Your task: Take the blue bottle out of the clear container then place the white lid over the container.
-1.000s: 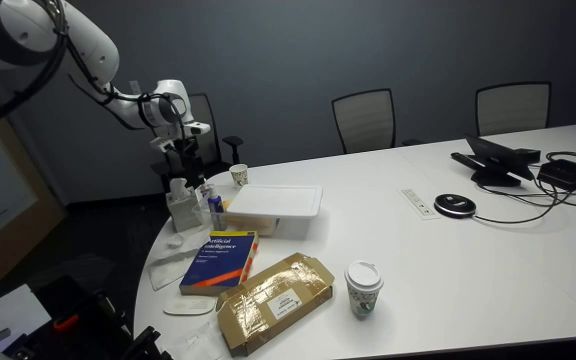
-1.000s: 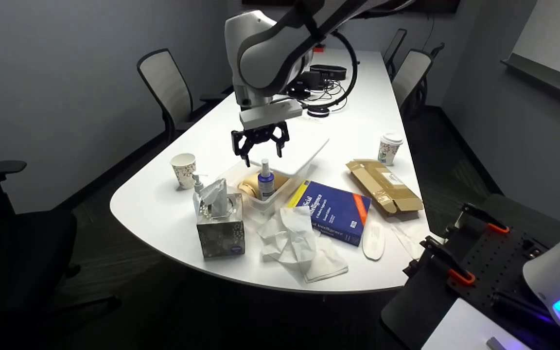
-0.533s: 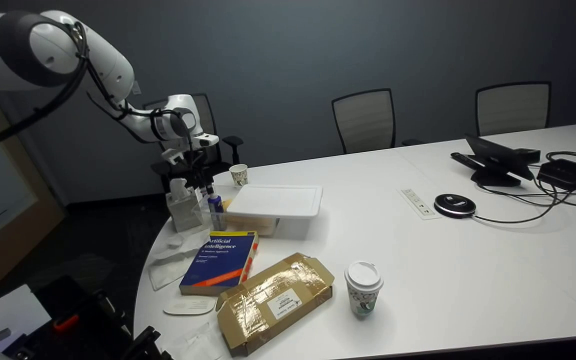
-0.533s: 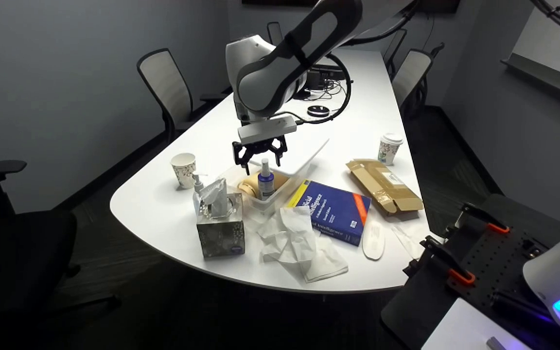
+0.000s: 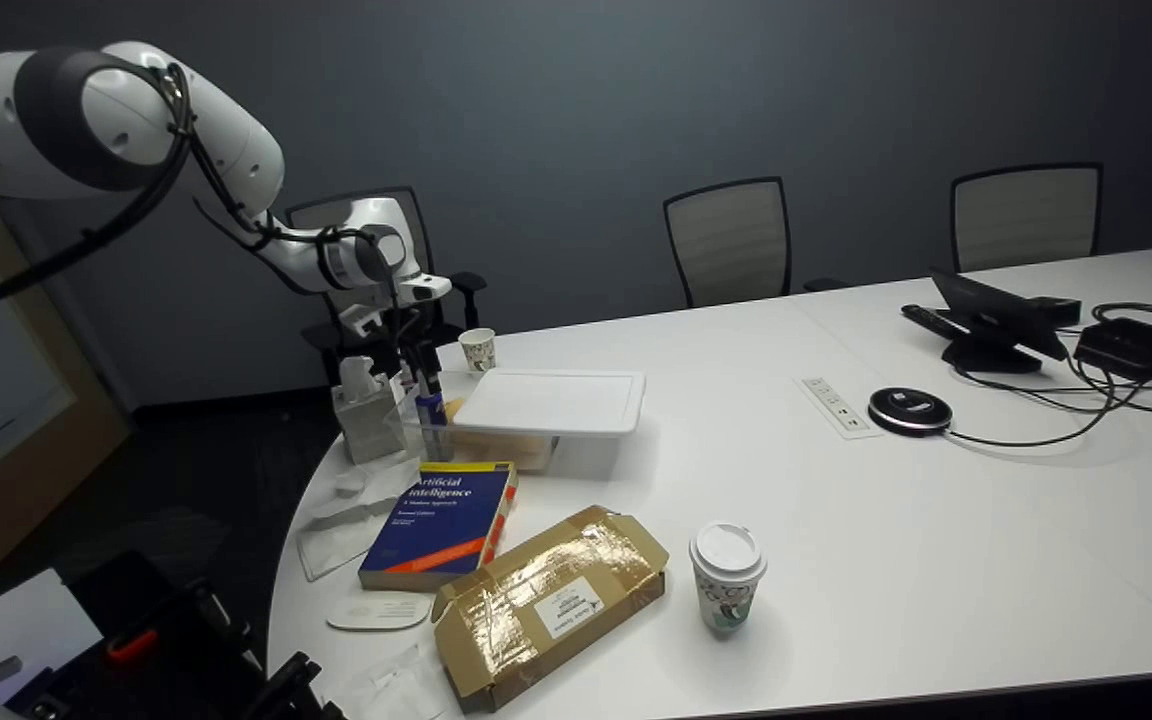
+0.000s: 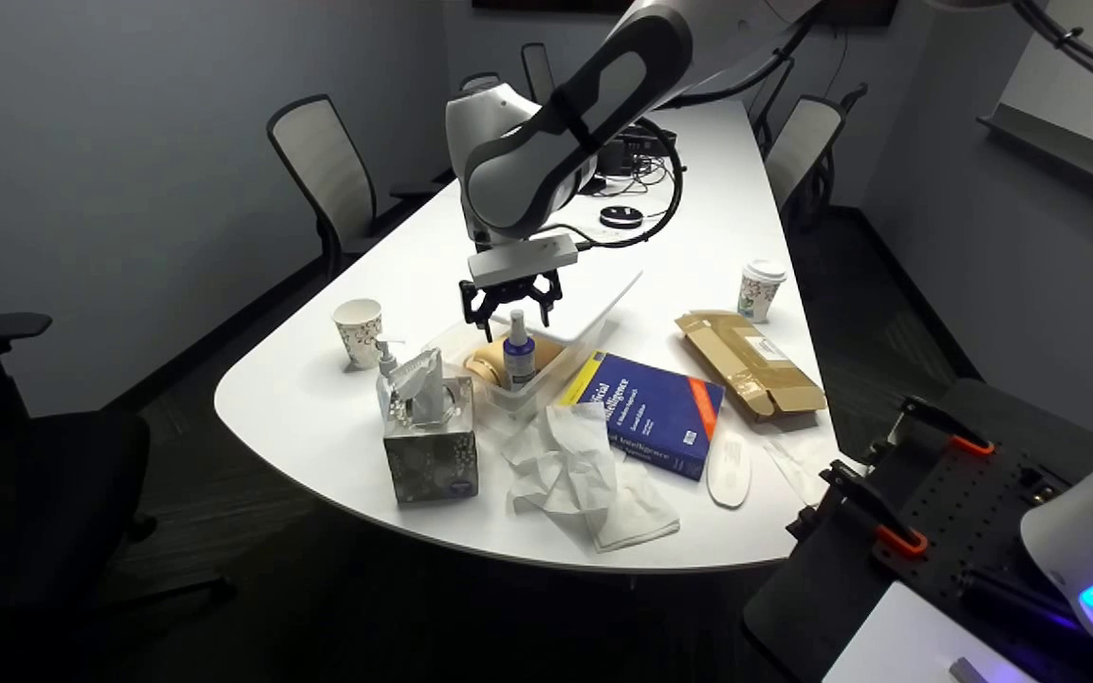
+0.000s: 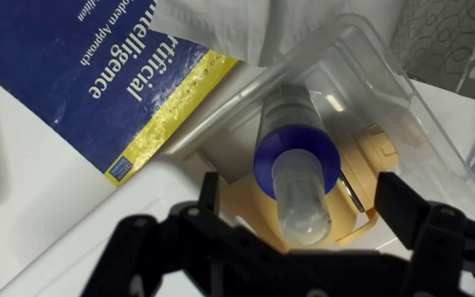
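The blue bottle point(image 6: 519, 359) stands upright in the clear container point(image 6: 507, 408), its pale cap pointing up; it also shows in the wrist view point(image 7: 268, 161). The white lid point(image 5: 551, 402) lies across one part of the container and overhangs it, leaving the bottle's end uncovered; its edge shows in the wrist view point(image 7: 138, 202). My gripper point(image 7: 299, 192) is open above the container. In the wrist view the bottle's cap appears between the spread fingers, with gaps on both sides. In an exterior view the gripper point(image 6: 517, 327) is just behind and around the cap's height.
A tan object point(image 7: 369, 156) lies in the container beside the bottle. A tissue box point(image 6: 431, 451), a pump bottle point(image 6: 387, 359) and a paper cup point(image 6: 359, 332) stand nearby. The blue book point(image 6: 646, 408), crumpled tissues point(image 6: 570, 465) and a tan packet point(image 6: 750, 365) lie on the other side.
My gripper has come down toward the bottle, staying open. In an exterior view it also shifts slightly to the right. The bottle, container and lid have not moved.
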`<state>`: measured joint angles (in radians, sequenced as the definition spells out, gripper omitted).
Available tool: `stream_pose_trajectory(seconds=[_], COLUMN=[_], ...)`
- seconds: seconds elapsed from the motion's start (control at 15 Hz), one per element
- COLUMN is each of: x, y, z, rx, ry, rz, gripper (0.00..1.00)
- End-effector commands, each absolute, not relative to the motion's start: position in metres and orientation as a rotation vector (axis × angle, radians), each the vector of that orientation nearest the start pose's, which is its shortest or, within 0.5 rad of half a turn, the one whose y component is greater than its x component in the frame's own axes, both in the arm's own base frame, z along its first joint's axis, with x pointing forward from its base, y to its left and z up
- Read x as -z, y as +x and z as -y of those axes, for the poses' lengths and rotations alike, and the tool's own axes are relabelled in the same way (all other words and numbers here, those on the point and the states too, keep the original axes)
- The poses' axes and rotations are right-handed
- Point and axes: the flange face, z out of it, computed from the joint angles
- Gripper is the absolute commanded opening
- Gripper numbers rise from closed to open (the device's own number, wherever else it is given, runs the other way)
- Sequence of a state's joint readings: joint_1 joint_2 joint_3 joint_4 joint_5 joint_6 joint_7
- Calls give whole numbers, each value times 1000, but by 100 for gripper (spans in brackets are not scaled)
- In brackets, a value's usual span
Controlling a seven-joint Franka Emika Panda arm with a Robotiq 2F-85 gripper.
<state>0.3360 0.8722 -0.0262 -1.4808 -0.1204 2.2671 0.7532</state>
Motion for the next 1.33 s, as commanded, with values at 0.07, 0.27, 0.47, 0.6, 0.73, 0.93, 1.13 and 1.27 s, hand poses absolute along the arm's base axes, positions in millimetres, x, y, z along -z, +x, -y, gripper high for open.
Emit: stream_pose_trajectory(seconds=[0.07,0.27,0.47,0.6,0.73,0.93,1.13,1.27], x=[-148,-148,-148,-149,-153,-172,-193,-209], y=[677,677,677,678,680,684,689,693], z=[-217,-216,-214,-214,-211,-205,-198,-189], rx=[-37,-55,-57,-55,-50,-35,-11,-1], ry=[-3192,-3178,-3181,-3181,-3181,-3166,-3115,-3062], rz=[-588,-594,-605,-606,-608,-623,-635,-638], gripper=[58,34,11,8,8,8,8,8])
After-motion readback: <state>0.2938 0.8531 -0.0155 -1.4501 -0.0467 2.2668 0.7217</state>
